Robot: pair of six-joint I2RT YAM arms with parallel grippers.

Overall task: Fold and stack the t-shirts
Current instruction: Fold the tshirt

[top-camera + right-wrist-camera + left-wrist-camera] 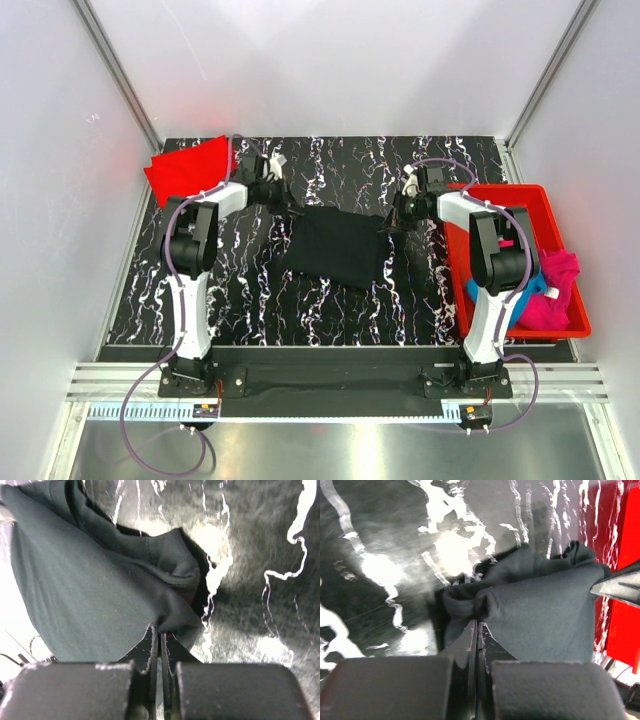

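Observation:
The black t-shirt [335, 248] hangs stretched between my two grippers above the middle of the marbled table. My left gripper [293, 212] is shut on its left upper corner; the cloth [540, 615] bunches at the closed jaws in the left wrist view. My right gripper [386, 224] is shut on its right upper corner, with the cloth [90, 600] pinched at the tips. A folded red t-shirt [190, 167] lies at the far left. The magenta t-shirt [556, 290] and the bright blue t-shirt [474, 292] lie in the bin.
A rigid red plastic bin [530, 200] stands at the right edge of the table, also showing red in the left wrist view [620, 555]. White walls enclose the table on three sides. The black marbled tabletop [340, 310] spreads below the shirt.

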